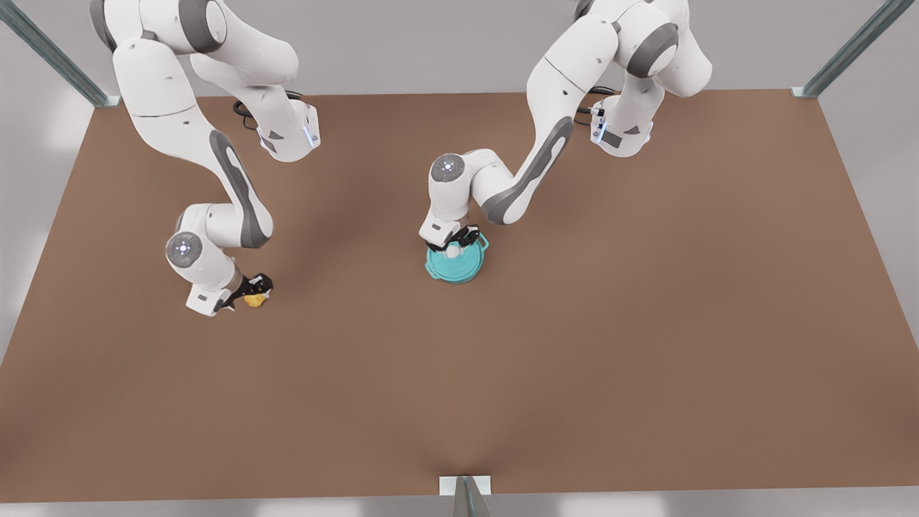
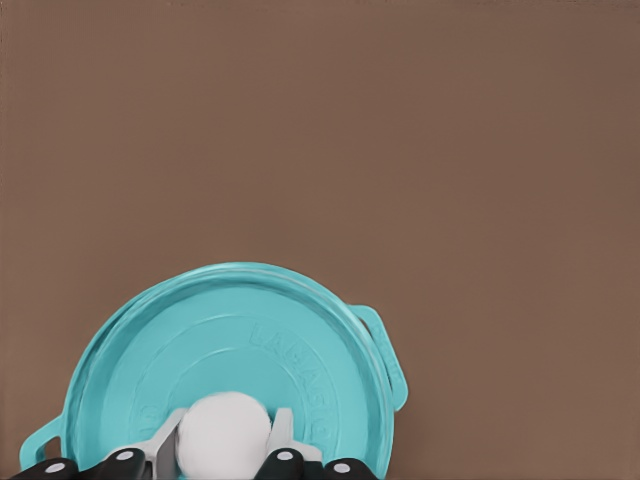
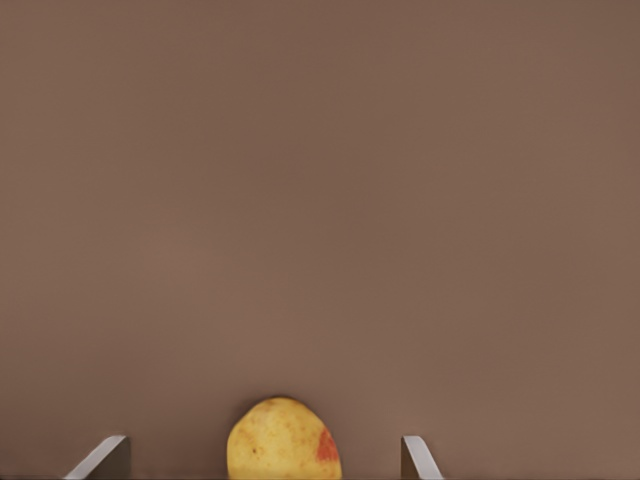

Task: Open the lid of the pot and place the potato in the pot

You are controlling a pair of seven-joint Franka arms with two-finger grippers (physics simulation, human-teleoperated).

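The pot lid [image 1: 459,262] sits on the pot [image 1: 479,243] near the middle of the brown bench [image 1: 574,345]. The left pincer [image 1: 454,244] is right on top of it. From the front view you mostly just see an arm over a teal disc. The left wrist view gives more: the fingertips [image 2: 281,432] are clenched on the white knob [image 2: 224,435], one on each side. It also shows two loop handles [image 2: 385,345] sticking out past the lid's rim.

The potato [image 1: 253,299] is on the bench well off toward the front view's left. The right pincer [image 1: 251,291] is down over it. In the right wrist view the fingertips [image 3: 102,458] stand apart on both sides of the potato [image 3: 283,440] with bench between, so it's released, not gripping. You can also catch its reddish spot there.
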